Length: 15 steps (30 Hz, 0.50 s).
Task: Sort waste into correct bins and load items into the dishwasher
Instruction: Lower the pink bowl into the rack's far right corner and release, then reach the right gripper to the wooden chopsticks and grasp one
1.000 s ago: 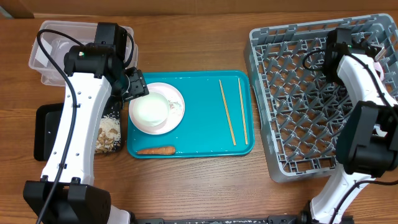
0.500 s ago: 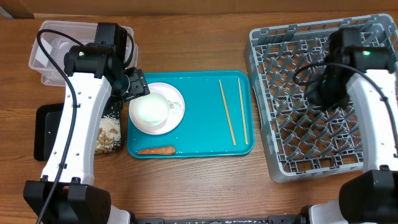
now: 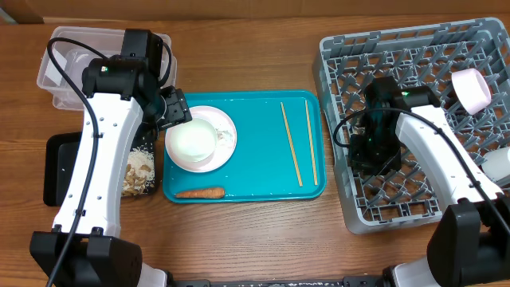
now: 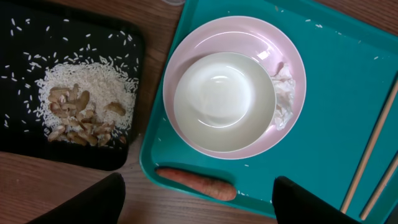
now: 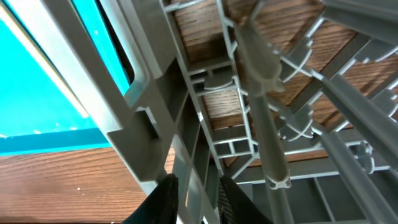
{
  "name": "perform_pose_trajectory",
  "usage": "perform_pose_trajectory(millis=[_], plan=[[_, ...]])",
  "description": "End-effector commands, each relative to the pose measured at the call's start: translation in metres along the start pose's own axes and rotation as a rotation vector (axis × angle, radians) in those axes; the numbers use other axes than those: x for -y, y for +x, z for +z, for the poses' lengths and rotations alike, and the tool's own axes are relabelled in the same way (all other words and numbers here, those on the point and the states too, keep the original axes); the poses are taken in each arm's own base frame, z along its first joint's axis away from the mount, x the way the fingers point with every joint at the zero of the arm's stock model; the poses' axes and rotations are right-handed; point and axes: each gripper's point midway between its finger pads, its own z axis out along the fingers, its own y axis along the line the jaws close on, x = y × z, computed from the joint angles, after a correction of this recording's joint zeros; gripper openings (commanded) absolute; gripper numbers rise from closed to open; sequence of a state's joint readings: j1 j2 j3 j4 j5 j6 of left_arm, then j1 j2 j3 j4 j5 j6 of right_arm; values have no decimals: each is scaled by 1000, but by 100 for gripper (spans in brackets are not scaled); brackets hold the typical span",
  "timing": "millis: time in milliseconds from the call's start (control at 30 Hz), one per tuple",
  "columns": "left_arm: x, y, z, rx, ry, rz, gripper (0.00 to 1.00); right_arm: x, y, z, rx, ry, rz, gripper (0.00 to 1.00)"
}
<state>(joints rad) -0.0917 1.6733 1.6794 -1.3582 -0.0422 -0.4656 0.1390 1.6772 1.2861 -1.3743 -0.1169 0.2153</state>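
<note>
My left gripper (image 3: 177,108) (image 4: 199,208) is open and empty, above the back left of the teal tray (image 3: 255,175). Below it a white bowl (image 3: 191,142) (image 4: 224,102) sits on a pale plate (image 3: 225,119) (image 4: 186,50), with crumpled white paper (image 4: 285,93) beside it. The carrot (image 3: 199,192) (image 4: 196,182) lies by the tray's front rim. Two chopsticks (image 3: 291,143) lie on the tray's right. Rice and nut scraps (image 4: 84,109) lie on the black tray (image 3: 56,171) (image 4: 25,149). My right gripper (image 3: 368,158) (image 5: 202,202) hangs over the grey dish rack (image 3: 414,191), jaws close together and empty. The snack wrapper is out of view.
The clear tub (image 3: 60,68) stands at the back left, partly hidden by my left arm. A pink cup (image 3: 470,89) lies in the rack's back right. A white item (image 3: 498,163) shows at the right edge. The rack's lattice wall (image 5: 155,106) is close under my right gripper.
My right arm has swung from the rack's far right to its left-centre, uncovering the pink cup in the rack. The left arm has not moved.
</note>
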Motion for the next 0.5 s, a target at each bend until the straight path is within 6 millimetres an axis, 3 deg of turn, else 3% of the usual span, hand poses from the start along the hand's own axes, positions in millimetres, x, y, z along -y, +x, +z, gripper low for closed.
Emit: perform_pose_trajectory(millis=[0,333,467], plan=[[0,-4,-11,37,8,-7,78,-7,2,2,-15,-40,-11,25],[0,-4,-11,36,8,-7,78,-12,-1,1,-4,-62,-20,25],[0,-4,-11,36,8,-7,78,-16,-11,-12,51,-73,-29,31]])
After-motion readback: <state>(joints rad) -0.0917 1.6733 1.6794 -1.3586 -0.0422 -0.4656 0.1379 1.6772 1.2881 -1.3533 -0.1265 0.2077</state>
